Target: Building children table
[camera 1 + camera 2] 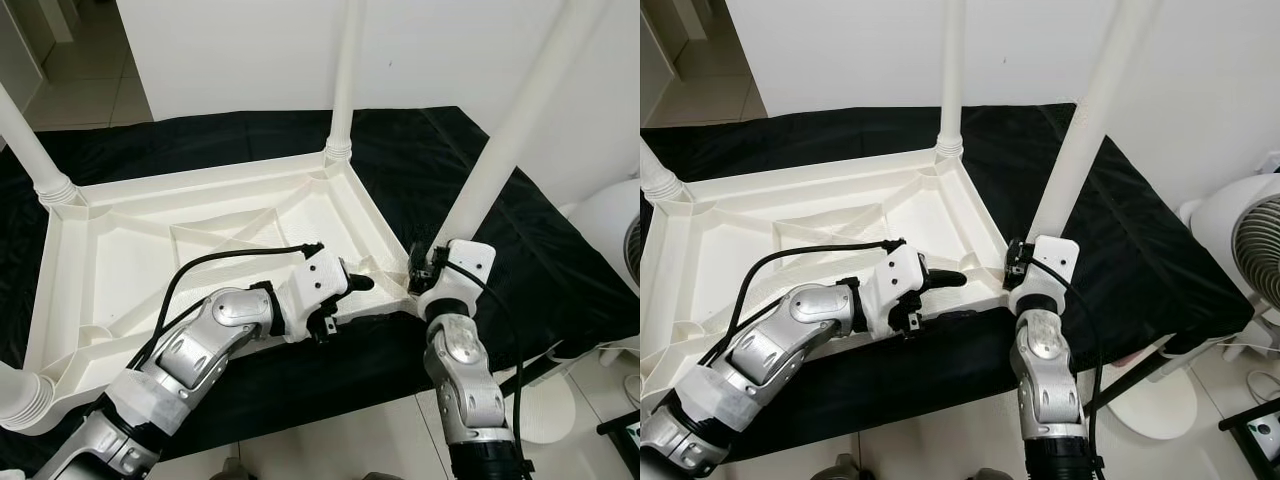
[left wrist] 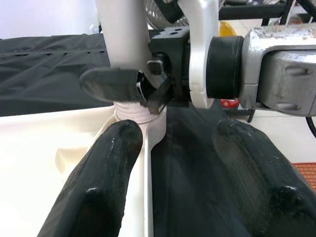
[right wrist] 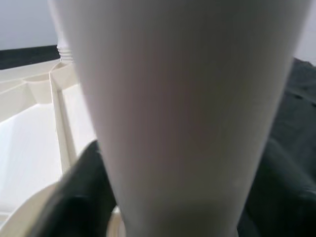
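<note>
Right end effector (image 1: 432, 268) is closed around the base of the near-right leg (image 1: 500, 150), its black fingers pinching the white tube just above the corner socket; the right wrist view looks at that tube from the side. Left end effector (image 1: 352, 284) hovers at about nine o'clock from that grip, fingers spread apart and holding nothing, straddling the near edge of the white frame.

Largest first: the black cloth (image 1: 520, 240) covers the surface that everything lies on. On it rests the upturned children's table (image 1: 150, 260), ribbed underside up. Three more legs stand in its corners: the far leg (image 1: 345, 70) at twelve o'clock, the far-left leg (image 1: 30, 150) at ten, the near-left leg (image 1: 20, 395) at eight. A white fan (image 1: 615, 240) stands at three o'clock, off the cloth.

By my reading, the step in hand is seating the fourth and last leg, which stands upright. The next move seems to call for pressing or twisting it home, while the left end effector closes on the frame edge to steady it.
</note>
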Robot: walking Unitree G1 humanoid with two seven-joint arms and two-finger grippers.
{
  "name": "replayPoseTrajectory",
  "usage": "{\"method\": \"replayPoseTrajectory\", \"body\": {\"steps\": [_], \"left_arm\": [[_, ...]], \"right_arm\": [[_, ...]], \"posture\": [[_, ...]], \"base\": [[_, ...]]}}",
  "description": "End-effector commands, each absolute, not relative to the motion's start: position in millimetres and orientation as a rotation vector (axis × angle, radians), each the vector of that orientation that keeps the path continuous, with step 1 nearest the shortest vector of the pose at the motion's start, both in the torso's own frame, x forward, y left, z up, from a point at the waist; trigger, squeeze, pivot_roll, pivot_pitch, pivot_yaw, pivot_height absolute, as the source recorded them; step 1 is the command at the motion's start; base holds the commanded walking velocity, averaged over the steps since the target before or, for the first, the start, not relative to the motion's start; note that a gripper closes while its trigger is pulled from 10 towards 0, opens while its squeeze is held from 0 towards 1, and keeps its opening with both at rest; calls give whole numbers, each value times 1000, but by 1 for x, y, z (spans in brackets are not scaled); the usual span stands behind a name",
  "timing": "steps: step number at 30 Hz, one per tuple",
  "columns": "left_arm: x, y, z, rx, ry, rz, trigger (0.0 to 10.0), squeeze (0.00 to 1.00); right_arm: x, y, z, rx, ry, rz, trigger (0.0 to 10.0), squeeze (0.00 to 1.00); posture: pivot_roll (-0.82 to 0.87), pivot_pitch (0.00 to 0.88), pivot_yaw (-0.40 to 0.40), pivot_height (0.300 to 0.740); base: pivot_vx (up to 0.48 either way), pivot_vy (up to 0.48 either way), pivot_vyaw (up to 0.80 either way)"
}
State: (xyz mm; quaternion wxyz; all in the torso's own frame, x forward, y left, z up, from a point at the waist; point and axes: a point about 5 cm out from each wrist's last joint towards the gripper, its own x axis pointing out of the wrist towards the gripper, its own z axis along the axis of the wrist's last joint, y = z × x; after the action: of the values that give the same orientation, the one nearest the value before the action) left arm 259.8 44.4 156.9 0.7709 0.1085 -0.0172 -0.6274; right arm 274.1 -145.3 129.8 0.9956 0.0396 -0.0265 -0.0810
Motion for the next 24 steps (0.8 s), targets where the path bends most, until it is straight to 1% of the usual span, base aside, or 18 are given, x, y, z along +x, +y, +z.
{"method": "replayPoseTrajectory", "body": {"steps": [1, 7, 8, 9, 13, 14, 15, 16, 17, 20, 21, 22, 23, 24], "left_arm": [[257, 44, 159, 244, -23, -1500, 10000, 0], [258, 43, 159, 247, -24, -1497, 10000, 0], [259, 43, 159, 249, -26, -1494, 10000, 0], [259, 43, 159, 249, -26, -1494, 10000, 0], [259, 42, 159, 250, -27, -1491, 10000, 0], [259, 42, 159, 250, -27, -1491, 10000, 0], [259, 42, 159, 250, -28, -1490, 10000, 0], [259, 42, 159, 250, -28, -1490, 10000, 0], [259, 41, 159, 250, -28, -1490, 10000, 0], [259, 41, 159, 250, -28, -1490, 10000, 0], [259, 41, 159, 250, -29, -1491, 10000, 0], [259, 41, 159, 250, -29, -1491, 10000, 0], [259, 41, 159, 250, -28, -1493, 10000, 0], [259, 41, 159, 250, -28, -1493, 10000, 0]], "right_arm": [[273, -144, 134, 98, -76, -155, 10000, 1000], [268, -149, 140, 67, -113, -84, 10000, 1000], [265, -155, 141, 34, -131, -32, 10000, 1000], [265, -155, 141, 34, -131, -32, 10000, 1000], [262, -169, 136, 28, -111, 93, 10000, 1000], [262, -169, 136, 28, -111, 93, 10000, 1000], [261, -172, 135, 6, -106, 139, 10000, 333], [261, -172, 135, 6, -106, 139, 10000, 333], [260, -173, 134, -9, -103, 169, 10000, 0], [260, -173, 134, -9, -103, 169, 10000, 0], [261, -176, 135, -8, -108, 212, 10000, 0], [261, -176, 135, -8, -108, 212, 10000, 0], [264, -179, 135, -28, -104, 269, 10000, 0], [264, -179, 135, -28, -104, 269, 10000, 0]], "posture": [[-11, 0, -11, 740], [-21, 3, -9, 740], [-24, 6, -9, 740], [-24, 6, -9, 740], [-31, 9, -9, 740], [-31, 9, -9, 740], [-32, 9, -7, 740], [-32, 9, -7, 740], [-33, 8, -6, 740], [-33, 8, -6, 740], [-31, 7, -4, 740], [-31, 7, -4, 740], [-34, 8, 2, 740], [-34, 8, 2, 740]], "base": [[0, 0, 0], [0, 0, 0], [0, 0, 0], [0, 0, 0], [0, 0, 0], [0, 0, 0], [0, 0, 0], [0, 0, 0], [0, 0, 0], [0, 0, 0], [0, 0, 0], [0, 0, 0], [0, 0, 0], [0, 0, 0]]}}
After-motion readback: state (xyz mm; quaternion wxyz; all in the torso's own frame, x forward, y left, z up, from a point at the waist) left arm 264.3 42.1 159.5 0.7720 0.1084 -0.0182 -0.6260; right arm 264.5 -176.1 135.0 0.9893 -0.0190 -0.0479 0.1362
